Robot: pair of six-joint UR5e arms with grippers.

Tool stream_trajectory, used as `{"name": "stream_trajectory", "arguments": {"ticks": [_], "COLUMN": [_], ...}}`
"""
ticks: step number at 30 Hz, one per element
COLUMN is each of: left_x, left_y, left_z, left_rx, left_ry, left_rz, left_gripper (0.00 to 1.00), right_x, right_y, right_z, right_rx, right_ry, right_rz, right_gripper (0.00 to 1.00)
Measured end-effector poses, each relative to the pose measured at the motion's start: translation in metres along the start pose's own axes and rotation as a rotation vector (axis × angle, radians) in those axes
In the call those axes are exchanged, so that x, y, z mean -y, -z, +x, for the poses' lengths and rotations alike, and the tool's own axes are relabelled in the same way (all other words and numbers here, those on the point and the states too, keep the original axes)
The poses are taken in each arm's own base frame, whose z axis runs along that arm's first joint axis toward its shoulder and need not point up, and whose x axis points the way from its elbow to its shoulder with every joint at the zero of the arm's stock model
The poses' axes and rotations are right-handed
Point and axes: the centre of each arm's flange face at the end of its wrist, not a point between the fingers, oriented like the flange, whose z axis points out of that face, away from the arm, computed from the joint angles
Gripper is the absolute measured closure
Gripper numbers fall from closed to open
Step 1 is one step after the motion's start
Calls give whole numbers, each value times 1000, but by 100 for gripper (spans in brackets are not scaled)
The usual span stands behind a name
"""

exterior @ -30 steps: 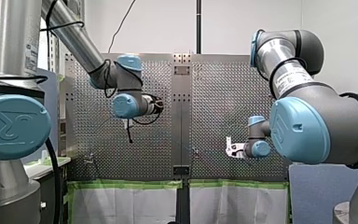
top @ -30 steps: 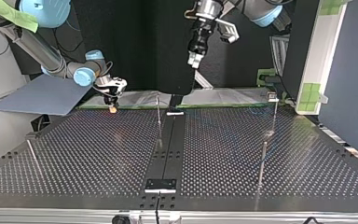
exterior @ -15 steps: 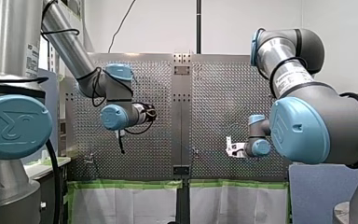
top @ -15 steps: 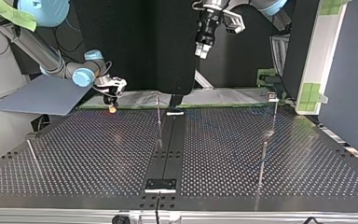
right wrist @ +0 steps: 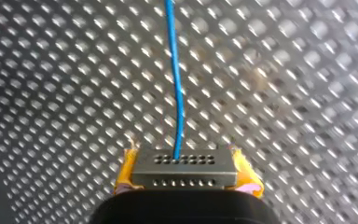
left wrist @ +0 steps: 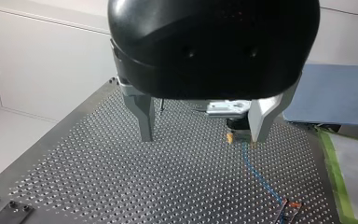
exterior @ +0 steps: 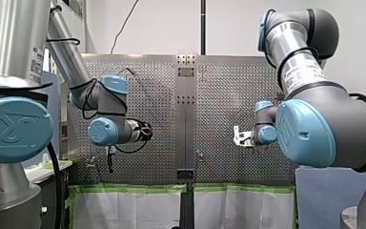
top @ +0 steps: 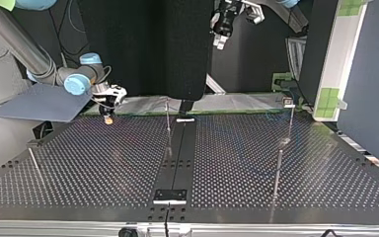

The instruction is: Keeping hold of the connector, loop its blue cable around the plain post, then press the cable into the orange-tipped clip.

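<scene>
In the right wrist view my right gripper [right wrist: 184, 176] is shut on a grey metal connector [right wrist: 184, 167], which sits between its yellow pads [right wrist: 248, 179]. The blue cable [right wrist: 176, 84] runs straight ahead from it over the perforated plate. The top view has this gripper [top: 108, 116] low over the table's far edge, at the left. My left gripper [left wrist: 200, 139] is open and holds nothing, high above the table [top: 221, 40]. Past its fingers [left wrist: 145, 119] the blue cable [left wrist: 257, 173] leads to an orange-tipped clip [left wrist: 292, 206]. A thin post [top: 168, 121] stands near the middle strip.
More thin posts stand on the perforated table [top: 103, 163]: one [top: 278, 170] at the top view's right, one [top: 291, 121] further back and one [top: 33, 163] at the left. A dark strip [top: 177, 158] runs down the middle. A blue-grey sheet [top: 39, 103] lies beyond the far left edge.
My left arm has swung toward the front view's left and lower; in the top view its gripper has risen. My right gripper has shifted a little to the top view's left with the connector.
</scene>
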Motion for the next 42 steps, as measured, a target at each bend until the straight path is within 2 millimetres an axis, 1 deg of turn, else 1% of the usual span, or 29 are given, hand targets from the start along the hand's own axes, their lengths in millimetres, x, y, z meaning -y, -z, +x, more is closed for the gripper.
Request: {"name": "stream_trajectory", "arguments": {"ticks": [15,20,25,28,29,30,31,32,33,34,35,36,42], "left_x": [3,6,10,13,14,14,14,14,14,14,14,14,13], "left_y": [-2,-6,-17,-22,-23,-24,-24,-24,-25,-25,-26,-26,-28], "left_z": [-4,-7,-14,-18,-18,-19,-19,-19,-19,-20,-20,-20,-22], "left_rx": [5,13,26,21,17,14,13,12,12,12,13,15,23], "left_ry": [21,33,53,54,53,53,52,52,52,52,52,52,53], "left_rz": [34,36,38,37,36,35,34,34,33,32,32,30,24], "left_gripper": [1,1,1,1,1,1,1,1,1,1,1,1,1], "right_x": [-26,-28,-23,-18,-15,-13,-11,-9,-7,-5,-3,-3,-1], "right_y": [29,41,55,61,63,64,65,66,67,68,69,70,68], "right_z": [87,115,129,128,125,123,120,118,114,111,108,106,106], "right_rx": [-62,-103,-145,-160,-162,-163,-163,-164,-164,-164,-165,-167,-211], "right_ry": [-74,-69,-62,-75,-80,-82,-84,-85,-85,-84,-82,-81,-70], "right_rz": [-166,-187,-178,-158,-147,-139,-131,-124,-117,-113,-110,-108,-104], "right_gripper": [100,100,100,100,98,74,74,40,20,20,5,0,0]}}
